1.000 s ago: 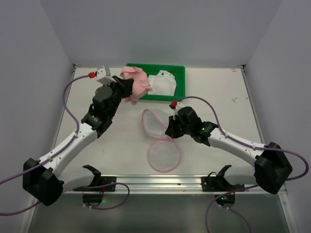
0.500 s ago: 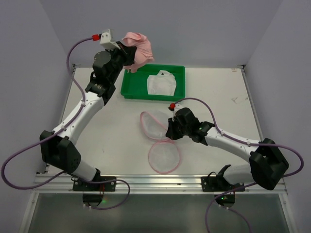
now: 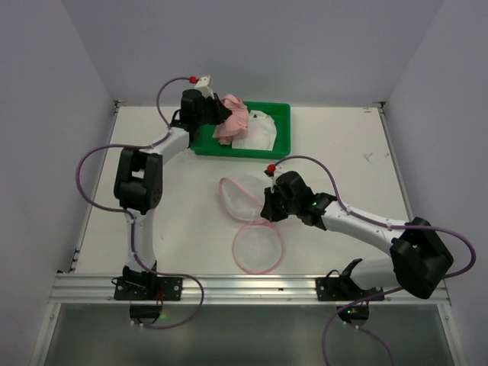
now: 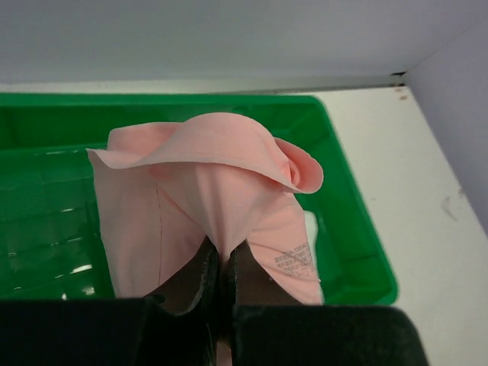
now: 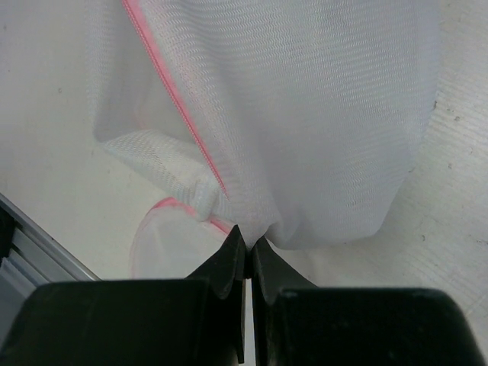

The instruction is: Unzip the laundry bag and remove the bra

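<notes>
While your left tool point(image 4: 221, 258) clamps the bra point(image 4: 217, 171) over the upper-centre tray point(image 3: 284, 131), your right tool point(image 5: 248, 245) pinches the open laundry bag point(image 5: 305, 114).

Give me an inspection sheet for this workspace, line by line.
Surface: white table, faint marks at far right.
Job's things: laundry bag unzipped, halves spread open; pink bra out, hanging over the green tray.
Clutter: white cloth in the tray.
Grippers: left gripper shut on the bra; right gripper shut on the bag's mesh.
Cables: purple cables along both arms, none on the bag.
Surroundings: grey walls; metal rail at near edge.
</notes>
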`<state>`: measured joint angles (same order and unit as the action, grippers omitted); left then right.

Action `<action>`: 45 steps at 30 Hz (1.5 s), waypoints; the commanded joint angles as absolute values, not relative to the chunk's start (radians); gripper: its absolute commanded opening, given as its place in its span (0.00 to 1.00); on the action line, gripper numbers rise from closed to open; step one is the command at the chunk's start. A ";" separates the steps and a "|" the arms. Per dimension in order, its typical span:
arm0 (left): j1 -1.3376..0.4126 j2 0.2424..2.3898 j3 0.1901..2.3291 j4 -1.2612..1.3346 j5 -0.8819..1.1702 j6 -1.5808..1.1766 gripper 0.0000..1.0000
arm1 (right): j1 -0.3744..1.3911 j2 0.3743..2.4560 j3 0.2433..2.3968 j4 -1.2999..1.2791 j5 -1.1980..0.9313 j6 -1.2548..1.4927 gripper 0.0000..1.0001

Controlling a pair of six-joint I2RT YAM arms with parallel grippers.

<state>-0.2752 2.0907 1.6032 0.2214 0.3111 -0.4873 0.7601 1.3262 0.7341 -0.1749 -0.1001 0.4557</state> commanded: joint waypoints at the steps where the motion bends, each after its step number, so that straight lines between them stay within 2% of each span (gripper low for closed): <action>1: -0.233 2.195 1.706 0.187 0.292 -0.398 0.00 | 0.761 1.327 0.736 -0.138 -0.114 0.446 0.00; 9: -0.210 2.296 1.759 0.149 0.120 -0.298 0.02 | 0.761 1.351 0.750 -0.138 -0.121 0.434 0.00; 11: -0.210 2.301 1.772 0.130 0.100 -0.284 0.20 | 0.761 1.358 0.755 -0.138 -0.121 0.431 0.00; 12: -0.210 2.302 1.784 0.109 0.092 -0.279 0.37 | 0.761 1.361 0.756 -0.138 -0.121 0.430 0.00; 14: -0.212 2.298 1.789 0.088 0.084 -0.276 0.52 | 0.762 1.367 0.765 -0.144 -0.121 0.425 0.00; 15: -0.212 2.290 1.801 0.053 0.081 -0.275 0.64 | 0.762 1.368 0.768 -0.146 -0.127 0.423 0.00; 19: -0.213 2.215 1.801 0.002 0.097 -0.296 0.87 | 0.761 1.370 0.791 -0.150 -0.135 0.410 0.00; 22: -0.224 2.091 1.754 -0.054 0.135 -0.347 0.96 | 0.761 1.387 0.831 -0.176 -0.141 0.385 0.02; 26: -0.256 1.903 1.623 -0.126 0.147 -0.416 0.97 | 0.761 1.416 0.876 -0.201 -0.158 0.359 0.05; 29: -0.302 1.679 1.389 -0.124 0.149 -0.430 0.89 | 0.761 1.420 0.894 -0.204 -0.160 0.336 0.07; 30: -0.319 1.639 1.273 -0.126 0.143 -0.426 0.86 | 0.761 1.424 0.911 -0.206 -0.160 0.330 0.09; 32: -0.365 1.559 1.172 -0.127 0.159 -0.414 0.81 | 0.759 1.439 0.936 -0.230 -0.153 0.314 0.13; 35: -0.426 1.505 1.036 -0.135 0.179 -0.411 0.77 | 0.759 1.453 0.989 -0.259 -0.126 0.318 0.37; 36: -0.442 1.497 1.013 -0.133 0.175 -0.414 0.77 | 0.761 1.448 1.000 -0.267 -0.114 0.324 0.51; 38: -0.483 1.493 0.967 -0.129 0.151 -0.419 0.76 | 0.761 1.412 1.011 -0.278 -0.086 0.354 0.64; 39: -0.497 1.497 0.959 -0.129 0.144 -0.419 0.76 | 0.761 1.393 1.000 -0.278 -0.077 0.366 0.75; 42: -0.506 1.532 0.948 -0.121 0.134 -0.419 0.73 | 0.761 1.309 0.953 -0.308 -0.074 0.417 0.87; 45: -0.506 1.589 0.951 -0.114 0.110 -0.417 0.67 | 0.761 1.234 0.878 -0.342 -0.158 0.460 0.89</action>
